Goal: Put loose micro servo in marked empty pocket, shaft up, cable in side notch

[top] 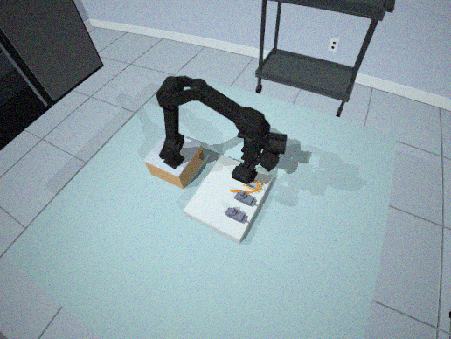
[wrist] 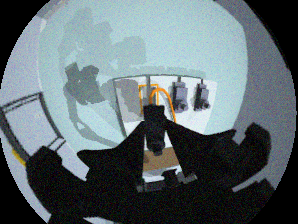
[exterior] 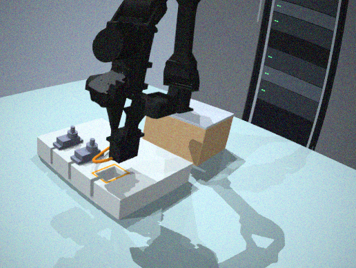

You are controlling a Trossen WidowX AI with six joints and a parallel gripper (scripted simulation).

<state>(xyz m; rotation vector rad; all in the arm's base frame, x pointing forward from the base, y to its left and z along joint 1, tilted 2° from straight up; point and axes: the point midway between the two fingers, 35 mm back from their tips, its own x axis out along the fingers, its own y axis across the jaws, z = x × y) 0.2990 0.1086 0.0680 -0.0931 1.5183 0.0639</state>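
Note:
My gripper (top: 245, 175) (exterior: 123, 146) (wrist: 154, 123) is shut on the loose micro servo (exterior: 125, 152) (wrist: 155, 122), a dark block held upright between the fingers. It hangs low over the white deck (top: 210, 203) (exterior: 155, 166) (wrist: 212, 114), just behind the orange-marked empty pocket (exterior: 103, 168) (wrist: 141, 95), not inside it. The servo's orange cable (top: 249, 189) (exterior: 98, 158) (wrist: 168, 100) loops out over the deck toward the seated servos. The fingers hide the servo's underside and shaft.
Two grey servos (top: 245, 198) (top: 236, 214) (exterior: 85, 152) (exterior: 67, 139) sit in the deck's other pockets. The arm stands on a wooden box (top: 179, 169) (exterior: 183, 138) beside the deck. A metal cart (top: 306, 70) and a server rack (exterior: 297, 69) stand beyond the table.

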